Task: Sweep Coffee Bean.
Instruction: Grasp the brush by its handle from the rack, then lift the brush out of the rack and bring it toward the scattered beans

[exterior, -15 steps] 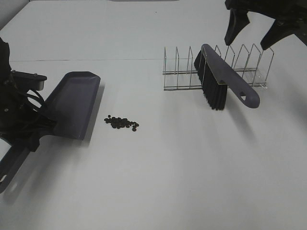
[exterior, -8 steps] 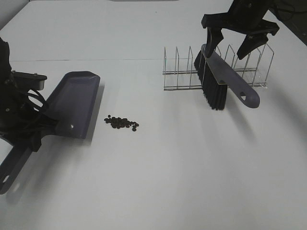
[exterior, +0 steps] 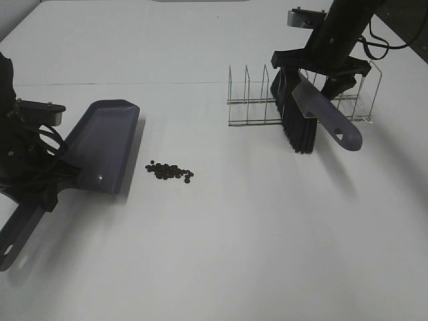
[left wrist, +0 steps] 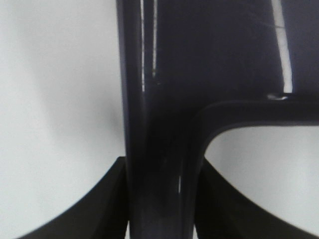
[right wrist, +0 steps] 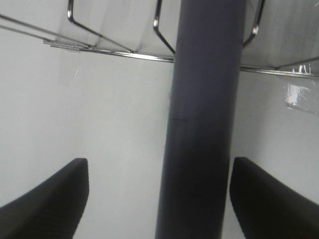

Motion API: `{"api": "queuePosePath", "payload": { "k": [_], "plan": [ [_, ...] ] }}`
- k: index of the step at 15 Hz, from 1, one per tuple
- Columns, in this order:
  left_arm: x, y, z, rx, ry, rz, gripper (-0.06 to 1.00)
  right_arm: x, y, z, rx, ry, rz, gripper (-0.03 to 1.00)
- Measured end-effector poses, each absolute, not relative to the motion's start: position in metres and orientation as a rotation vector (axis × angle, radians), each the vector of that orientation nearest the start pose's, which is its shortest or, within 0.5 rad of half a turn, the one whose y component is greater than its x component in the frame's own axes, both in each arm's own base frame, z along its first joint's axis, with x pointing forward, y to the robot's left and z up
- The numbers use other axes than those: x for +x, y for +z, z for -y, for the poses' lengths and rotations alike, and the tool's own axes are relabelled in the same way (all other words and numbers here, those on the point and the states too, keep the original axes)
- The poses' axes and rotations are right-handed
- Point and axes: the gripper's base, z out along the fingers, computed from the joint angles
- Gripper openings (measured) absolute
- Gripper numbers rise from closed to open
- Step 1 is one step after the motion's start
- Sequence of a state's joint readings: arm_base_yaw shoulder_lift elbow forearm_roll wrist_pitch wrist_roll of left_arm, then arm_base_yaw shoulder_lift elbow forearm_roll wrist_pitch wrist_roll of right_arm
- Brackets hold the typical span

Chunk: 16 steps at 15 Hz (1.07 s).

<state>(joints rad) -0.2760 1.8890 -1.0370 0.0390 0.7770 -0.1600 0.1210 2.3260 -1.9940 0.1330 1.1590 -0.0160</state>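
left gripper [exterior: 50, 180] grips dustpan [exterior: 103, 142] | coffee bean [exterior: 169, 172] just beside its lip | right gripper [exterior: 306, 79] astride brush [exterior: 302, 114] in rack [exterior: 238, 102]

Plain white table [exterior: 254, 234] with a thin seam [exterior: 134, 83] running left to right across the far part. A little cluster of coffee beans [exterior: 170, 172] sits left of middle, just right of the dustpan [exterior: 103, 144] lip. Far right there's a wire rack [exterior: 254, 100] with clear tape [right wrist: 299, 94] at its base. A brush [exterior: 334, 127] leans through it, bristles down by the tabletop.
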Motion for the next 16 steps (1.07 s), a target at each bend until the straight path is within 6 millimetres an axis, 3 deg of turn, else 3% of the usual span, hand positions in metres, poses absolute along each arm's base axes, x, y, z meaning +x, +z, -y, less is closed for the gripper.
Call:
{"api": "queuePosePath", "payload": {
  "k": [2,6,8,13,16],
  "plan": [
    [0.312,0.13,0.086,0.223,0.032,-3.099,0.33,0.485,0.158,-0.07,-0.134,0.197,-2.975,0.7],
    [0.312,0.13,0.086,0.222,0.031,-3.099,0.33,0.487,0.15,-0.07,-0.131,0.195,-2.968,0.56],
    [0.312,0.13,0.086,0.22,0.031,-3.099,0.33,0.487,0.15,-0.069,-0.129,0.178,-2.976,0.36],
    [0.312,0.13,0.086,0.22,0.031,-3.099,0.33,0.482,0.15,-0.065,-0.114,0.141,-3.035,0.36],
    [0.312,0.13,0.086,0.22,0.031,-3.099,0.33,0.477,0.171,-0.063,-0.128,0.115,-3.03,0.35]
  ]
}}
